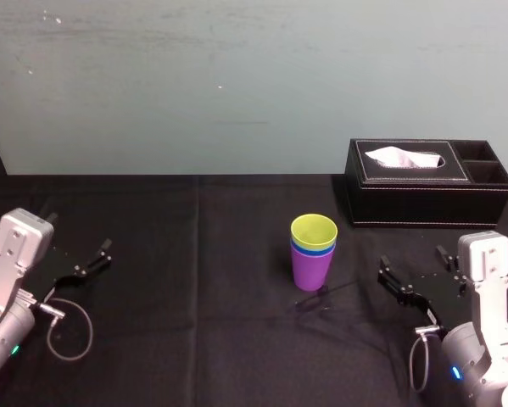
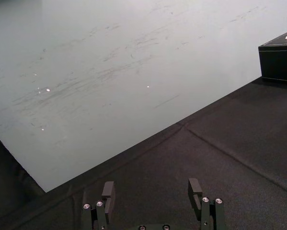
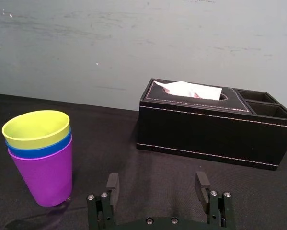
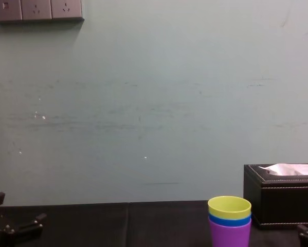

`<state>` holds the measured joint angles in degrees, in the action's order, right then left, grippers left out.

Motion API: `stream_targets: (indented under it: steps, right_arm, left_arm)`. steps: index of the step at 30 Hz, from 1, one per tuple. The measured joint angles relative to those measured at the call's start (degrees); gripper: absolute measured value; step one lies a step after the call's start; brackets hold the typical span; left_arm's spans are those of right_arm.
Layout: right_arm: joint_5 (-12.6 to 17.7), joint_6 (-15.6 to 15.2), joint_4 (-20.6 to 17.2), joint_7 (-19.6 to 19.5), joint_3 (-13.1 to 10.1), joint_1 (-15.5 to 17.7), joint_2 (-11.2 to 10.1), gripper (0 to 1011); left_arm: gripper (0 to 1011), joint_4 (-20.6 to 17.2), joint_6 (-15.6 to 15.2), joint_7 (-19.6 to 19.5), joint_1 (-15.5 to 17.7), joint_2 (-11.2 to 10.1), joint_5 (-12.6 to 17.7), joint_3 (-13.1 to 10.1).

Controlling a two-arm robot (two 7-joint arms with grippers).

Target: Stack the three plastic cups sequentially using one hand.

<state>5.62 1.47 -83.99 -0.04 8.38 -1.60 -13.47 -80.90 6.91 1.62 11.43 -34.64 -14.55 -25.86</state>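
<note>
**On worktop (image 1: 194, 331): 3-cup stack (image 1: 313, 254) stands free**

Mid-worktop, just left of the tissue box (image 1: 423, 199) and nearer the robot, the cups stand as one upright stack. The purple cup (image 1: 311, 271) is at the bottom, w/ the blue cup (image 1: 315, 248) inside it and the yellow-green cup (image 1: 314, 229) on top. Blue shows as a thin rim band only; the rest is hidden inside purple. Yellow-green shows its rim + inner wall, body hidden. Chest view cuts off purple's base at the frame edge, and also the box's right end.

The right claw (image 3: 156, 178) sits low over the worktop to the right of the stack, near but apart. Its fingers are spread w/ nothing btwn them. The left claw (image 2: 151, 184) is well apart at the worktop's left side, also spread, holding nothing. In chest view each claw is just a dark bit at a lower corner, too little to read.

A white tissue (image 3: 189, 89) pokes from the box slot. The box has 2 open compartments (image 1: 484, 161) at its right end, insides too dark to make out. There is a faint mark on the cloth by purple's base; shadow or smear, can't tell.
</note>
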Motion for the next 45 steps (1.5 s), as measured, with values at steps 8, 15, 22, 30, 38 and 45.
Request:
stream_targets:
  steps: [8, 15, 22, 30, 38, 45]
  right_arm:
    - [0.2, 0.2, 0.0, 0.0, 0.0, 0.0, 0.0, 1000]
    - [0.3, 0.4, 0.0, 0.0, 0.0, 0.1, 0.0, 1000]
    - [0.4, 0.5, 0.0, 0.0, 0.0, 0.1, 0.0, 1000]
    - [0.4, 0.5, -0.1, 0.0, 0.0, 0.1, 0.0, 1000]
    - [0.5, 0.6, -0.1, 0.0, 0.0, 0.1, 0.0, 1000]
    - [0.5, 0.6, -0.1, 0.0, 0.0, 0.1, 0.0, 1000]
  left_arm:
    - [1000, 0.0, 0.0, 0.0, 0.0, 0.0, 0.0, 0.0]
    - [1000, 0.0, 0.0, 0.0, 0.0, 0.0, 0.0, 0.0]
    - [1000, 0.0, 0.0, 0.0, 0.0, 0.0, 0.0, 0.0]
    - [1000, 0.0, 0.0, 0.0, 0.0, 0.0, 0.0, 0.0]
    - [1000, 0.0, 0.0, 0.0, 0.0, 0.0, 0.0, 0.0]
    - [1000, 0.0, 0.0, 0.0, 0.0, 0.0, 0.0, 0.0]
